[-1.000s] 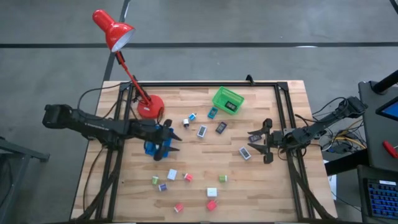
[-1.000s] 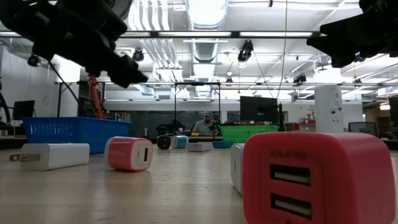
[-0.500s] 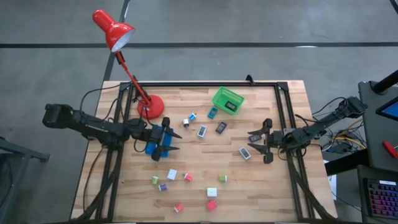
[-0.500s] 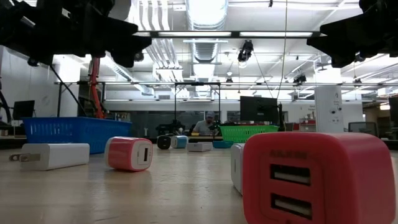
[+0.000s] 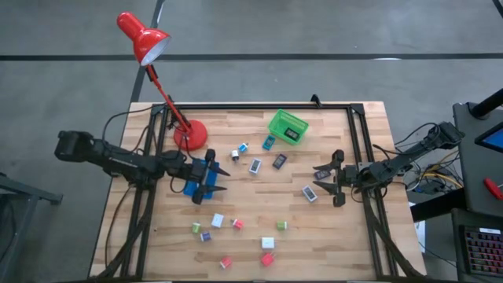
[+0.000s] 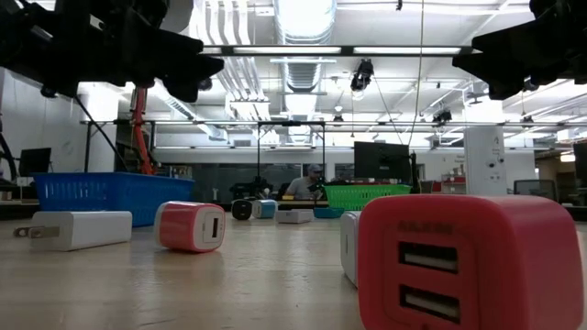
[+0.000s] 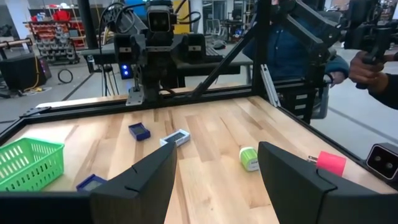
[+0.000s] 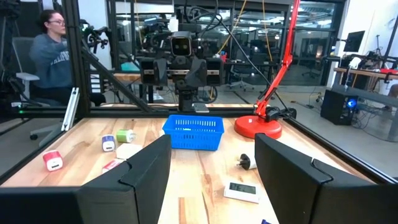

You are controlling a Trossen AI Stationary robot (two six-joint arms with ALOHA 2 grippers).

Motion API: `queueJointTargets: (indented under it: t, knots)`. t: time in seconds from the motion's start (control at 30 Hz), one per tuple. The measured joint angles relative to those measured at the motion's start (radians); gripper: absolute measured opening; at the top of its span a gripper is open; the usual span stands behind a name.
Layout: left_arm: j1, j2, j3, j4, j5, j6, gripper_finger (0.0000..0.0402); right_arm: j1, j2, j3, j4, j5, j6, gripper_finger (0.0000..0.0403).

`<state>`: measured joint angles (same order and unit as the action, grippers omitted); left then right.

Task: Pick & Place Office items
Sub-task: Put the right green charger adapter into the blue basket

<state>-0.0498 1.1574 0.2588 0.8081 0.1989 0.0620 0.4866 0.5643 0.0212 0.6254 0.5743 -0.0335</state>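
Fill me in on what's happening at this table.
A two-armed robot is sorting small office items scattered on the wooden table. The left gripper hangs open and empty over the blue tray. The right gripper waits open beside a white piece. The green basket sits at the far edge.

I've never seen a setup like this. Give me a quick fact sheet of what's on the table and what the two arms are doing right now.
Surface: wooden table
Containers: blue tray under the left arm; green basket at the far edge, a dark piece inside
Lamp: red desk lamp, far left corner
Loose items: small blocks and flat pieces scattered mid-table, such as a white block and a red block
Left hand: open, empty, over the blue tray
Right hand: open, empty, near a grey flat piece
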Motion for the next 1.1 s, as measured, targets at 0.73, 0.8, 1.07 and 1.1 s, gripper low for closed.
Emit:
queueJointTargets:
  t: [0.73,0.8,1.07,1.1]
  knots:
    - [0.0,0.049,0.0,0.019,-0.003,-0.002,0.0232,0.0,0.453,0.304,-0.183,-0.09,0.163,0.0223]
    - [0.0,0.049,0.0,0.018,-0.003,-0.002,0.0232,0.0,0.522,0.368,-0.248,-0.109,0.191,0.0223]
    - [0.0,0.049,0.0,0.014,-0.003,0.006,0.0232,0.0,0.74,0.602,-0.507,-0.231,0.315,0.0223]
    - [0.0,0.049,0.0,0.014,-0.003,0.006,0.0232,0.0,0.759,0.626,-0.544,-0.242,0.332,0.0223]
